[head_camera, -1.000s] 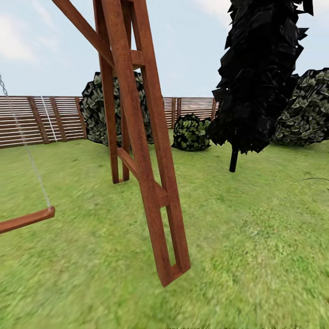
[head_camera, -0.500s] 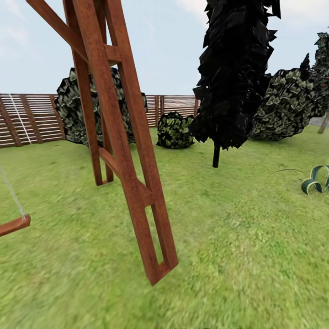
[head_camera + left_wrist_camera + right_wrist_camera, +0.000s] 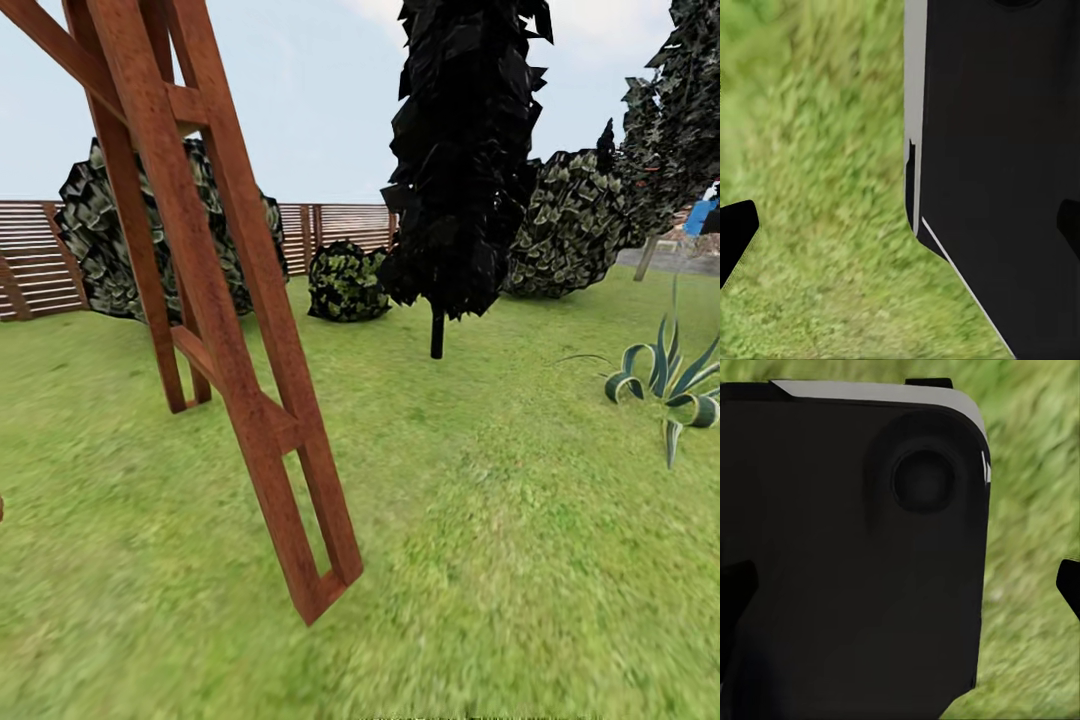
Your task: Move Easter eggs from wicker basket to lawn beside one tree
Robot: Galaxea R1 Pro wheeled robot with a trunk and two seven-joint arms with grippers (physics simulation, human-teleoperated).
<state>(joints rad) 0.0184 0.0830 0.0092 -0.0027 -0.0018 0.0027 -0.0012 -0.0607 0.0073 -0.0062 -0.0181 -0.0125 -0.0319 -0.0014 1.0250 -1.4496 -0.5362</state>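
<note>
The view has swung right: the swing frame (image 3: 215, 330) has slid left, the black tree (image 3: 460, 160) sits centre, and a spiky plant (image 3: 665, 375) has come in far right. Only lawn (image 3: 480, 520) shows, no basket or eggs, so I judge the search goes on. Gripper openings cannot be told.

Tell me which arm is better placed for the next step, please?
Neither yet. The head view shows the lawn, a swing frame and a dark tree, with no basket or eggs to reach. Both wrist views look at grass beside the robot's black body.
</note>
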